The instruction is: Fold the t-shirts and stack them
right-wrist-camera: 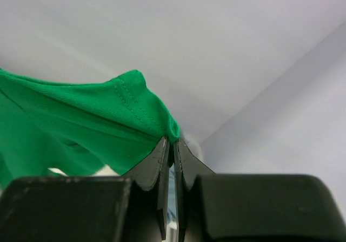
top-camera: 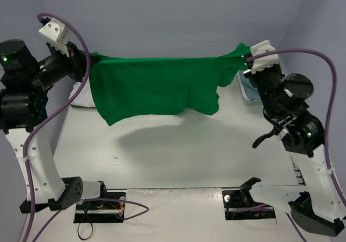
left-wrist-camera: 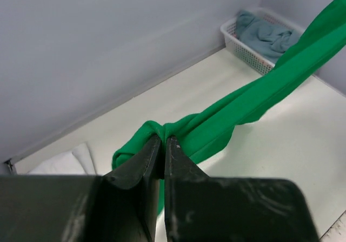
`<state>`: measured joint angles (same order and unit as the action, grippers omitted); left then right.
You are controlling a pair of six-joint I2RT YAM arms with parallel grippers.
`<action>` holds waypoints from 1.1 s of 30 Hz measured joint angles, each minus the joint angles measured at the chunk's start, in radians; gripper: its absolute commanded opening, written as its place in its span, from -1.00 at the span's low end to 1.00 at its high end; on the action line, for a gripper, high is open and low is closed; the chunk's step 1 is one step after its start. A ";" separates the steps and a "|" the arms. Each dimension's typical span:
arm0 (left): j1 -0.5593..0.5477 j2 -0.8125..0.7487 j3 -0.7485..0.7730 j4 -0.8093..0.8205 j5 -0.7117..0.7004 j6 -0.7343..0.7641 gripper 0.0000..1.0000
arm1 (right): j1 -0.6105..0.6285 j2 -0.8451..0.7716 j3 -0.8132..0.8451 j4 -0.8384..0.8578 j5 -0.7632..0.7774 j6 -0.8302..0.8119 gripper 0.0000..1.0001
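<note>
The bright green t-shirt hangs stretched in the air between both arms, well above the table. My left gripper is shut on its left corner; the pinched cloth bunches at the fingertips in the left wrist view. My right gripper is shut on its right corner, with the hem at the fingertips in the right wrist view. A teal-blue t-shirt lies in the white basket. A folded white t-shirt lies at the table's back left. The dark grey-green t-shirt is out of view.
The basket stands at the back right corner, partly hidden behind the right arm. Grey walls close the back and sides. The green shirt's shadow falls on the white table below it.
</note>
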<state>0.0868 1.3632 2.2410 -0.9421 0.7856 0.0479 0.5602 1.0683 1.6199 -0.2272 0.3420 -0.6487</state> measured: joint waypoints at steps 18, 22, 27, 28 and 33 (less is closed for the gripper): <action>0.000 -0.360 -0.293 0.249 0.006 -0.082 -0.98 | 0.018 -0.155 -0.117 0.184 -0.069 -0.075 -1.00; 0.000 -0.246 -0.397 0.278 -0.007 -0.077 -0.98 | 0.037 -0.076 -0.216 0.281 -0.042 -0.138 -1.00; 0.000 -0.032 -0.499 0.343 -0.084 -0.026 -0.98 | -0.014 0.128 -0.361 0.401 -0.103 -0.174 -1.00; 0.000 0.026 -0.507 0.349 -0.108 -0.018 -0.98 | -0.039 0.178 -0.367 0.408 -0.124 -0.169 -1.00; -0.002 0.267 -0.505 0.397 -0.196 -0.006 -0.98 | -0.192 0.447 -0.355 0.464 -0.222 -0.116 -1.00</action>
<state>0.0845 1.6302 1.7355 -0.5446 0.5896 0.0414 0.3679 1.5158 1.2648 0.2371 0.1204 -0.7650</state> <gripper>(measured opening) 0.013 0.014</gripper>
